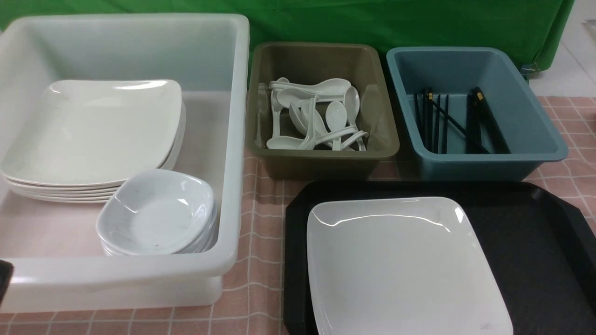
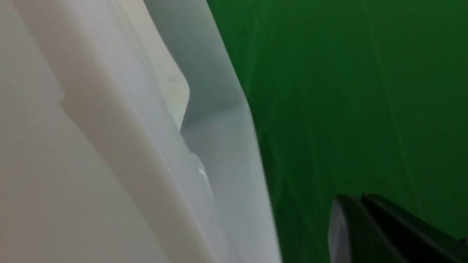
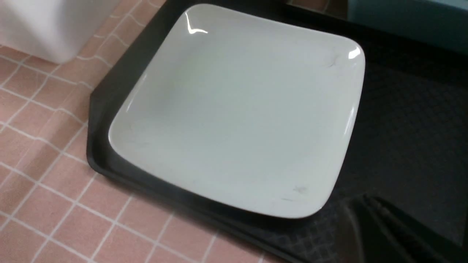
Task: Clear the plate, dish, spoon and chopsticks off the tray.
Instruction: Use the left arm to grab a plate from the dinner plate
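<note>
A large glossy white plate [image 1: 400, 265] [image 3: 241, 109] lies alone on the left part of the black tray [image 1: 526, 232] [image 3: 409, 128]. No small dish, spoon or chopsticks lie on the tray where I can see it. White spoons [image 1: 316, 121] are piled in the olive tub [image 1: 321, 163], and black chopsticks [image 1: 442, 123] lie in the blue tub [image 1: 470, 163]. My right gripper [image 3: 356, 199] is shut and empty, hovering over the tray beside the plate's near corner. My left gripper [image 2: 351, 197] is shut and empty next to the white bin's outer wall [image 2: 109, 146].
The big white bin [image 1: 233, 139] at left holds a stack of large plates [image 1: 93, 135] and a stack of small dishes [image 1: 156, 214]. A pink checked cloth [image 1: 260, 279] covers the table. A green backdrop [image 1: 372, 23] hangs behind the tubs.
</note>
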